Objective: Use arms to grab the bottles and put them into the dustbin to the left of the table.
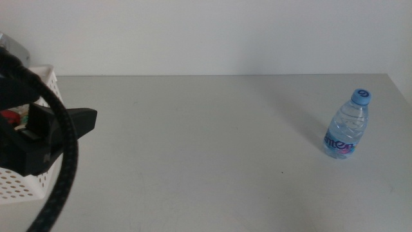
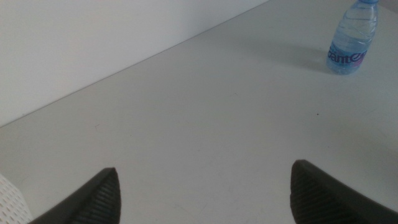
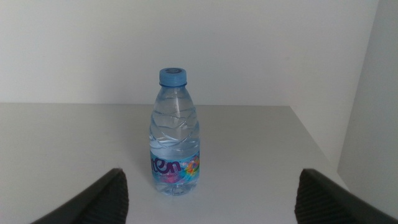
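Grey table (image 1: 193,148), upright water bottle (image 1: 347,124), dustbin (image 1: 26,183)

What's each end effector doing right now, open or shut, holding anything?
Left end effector: open, empty, beside the dustbin.
Right end effector: open, empty, facing the upright water bottle; out of the middle view.

Left arm reaches in from the table's left side; right arm out of the overhead frame.

The left gripper (image 1: 87,119) is held high above the table at the left edge of the middle view, its dark tip pointing toward the centre, a thick black cable (image 1: 61,167) looping across the arm. Its wrist camera shows the jaws spread wide with nothing between them. The right gripper (image 3: 211,202), seen only from its own wrist, likewise has its jaws wide apart and empty.
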Motion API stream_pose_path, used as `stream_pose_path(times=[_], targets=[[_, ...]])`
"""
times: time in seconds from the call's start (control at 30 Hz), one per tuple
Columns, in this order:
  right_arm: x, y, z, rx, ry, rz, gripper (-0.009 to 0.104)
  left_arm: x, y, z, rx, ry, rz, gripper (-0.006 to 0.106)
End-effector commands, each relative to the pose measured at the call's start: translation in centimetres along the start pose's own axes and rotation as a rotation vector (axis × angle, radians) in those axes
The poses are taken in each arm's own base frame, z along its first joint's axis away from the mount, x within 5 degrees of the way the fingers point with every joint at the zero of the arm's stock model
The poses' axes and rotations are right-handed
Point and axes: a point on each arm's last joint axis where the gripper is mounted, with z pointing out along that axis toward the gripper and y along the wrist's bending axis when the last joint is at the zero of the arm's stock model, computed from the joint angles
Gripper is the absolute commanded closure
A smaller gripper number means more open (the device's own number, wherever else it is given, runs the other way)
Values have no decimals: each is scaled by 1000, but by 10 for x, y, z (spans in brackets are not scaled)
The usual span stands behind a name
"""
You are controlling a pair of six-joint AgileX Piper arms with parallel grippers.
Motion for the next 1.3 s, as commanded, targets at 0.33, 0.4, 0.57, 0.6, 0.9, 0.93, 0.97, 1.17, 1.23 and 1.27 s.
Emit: stream_pose_path(times=[0.33,0.4,0.57,0.6,0.9,0.93,0.97,1.17,1.23,1.27], targets=[[-19,-2,5,21,-157,-25,1,-12,1,-6,-7,-93,-19,7],[-20,-2,9,23,-140,-19,1,-12,1,-6,-7,-93,-19,7],[-12,0,32,-1,-8,-23,1,-13,1,-6,-7,-94,-19,7],[-12,1,36,-12,-7,-20,1,-13,1,-6,-7,-94,-19,7],[-6,4,65,-56,3,100,1,-13,1,-6,-7,-94,-16,7],[-5,5,67,-58,1,119,1,-13,1,-6,-7,-94,-16,7],[-5,5,70,-61,-3,132,1,-13,1,-6,-8,-94,-15,7],[-4,6,83,-83,-71,152,1,-13,1,-6,-8,-94,-15,7],[-3,7,87,-89,-93,149,1,-13,1,-6,-8,-95,-15,7],[-2,6,90,-88,-97,143,1,-13,1,-6,-8,-95,-15,7]])
